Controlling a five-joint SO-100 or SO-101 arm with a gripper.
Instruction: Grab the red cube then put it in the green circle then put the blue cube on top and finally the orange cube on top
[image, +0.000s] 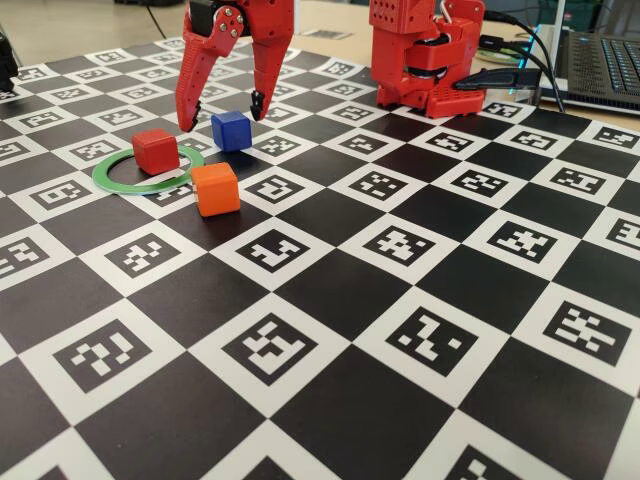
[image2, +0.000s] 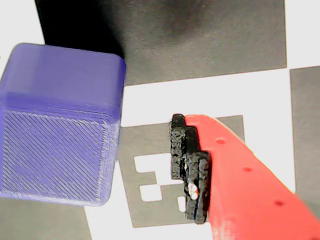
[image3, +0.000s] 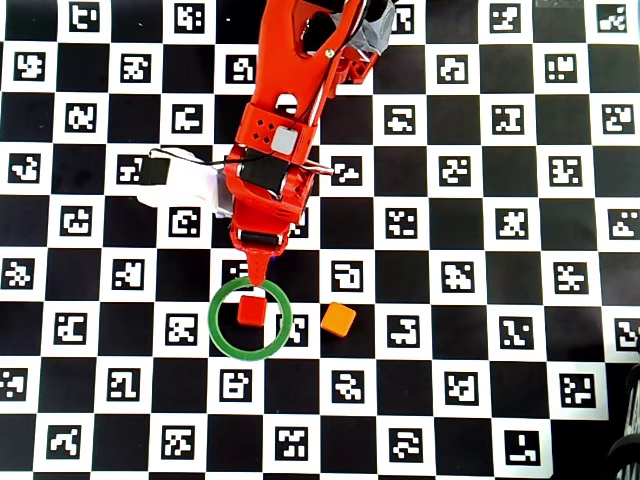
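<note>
Orange cube (image: 216, 189) nearest the lens, just outside the green ring (image: 112, 181) toward the desk's near edge. Red cube (image: 155, 150) seated inside the ring, first step apparently done. Blue cube (image: 230, 130) on the desk just behind the ring, bracketed by the wide-open, empty pincer (image: 222, 112). Judged next: lower, close on blue, lift and stack squarely on red.

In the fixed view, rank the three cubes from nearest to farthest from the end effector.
From the end effector:
1. The blue cube, just below it, between the open fingers.
2. The red cube, to the lower left, inside the green circle.
3. The orange cube, nearest the camera, just outside the ring.
</note>
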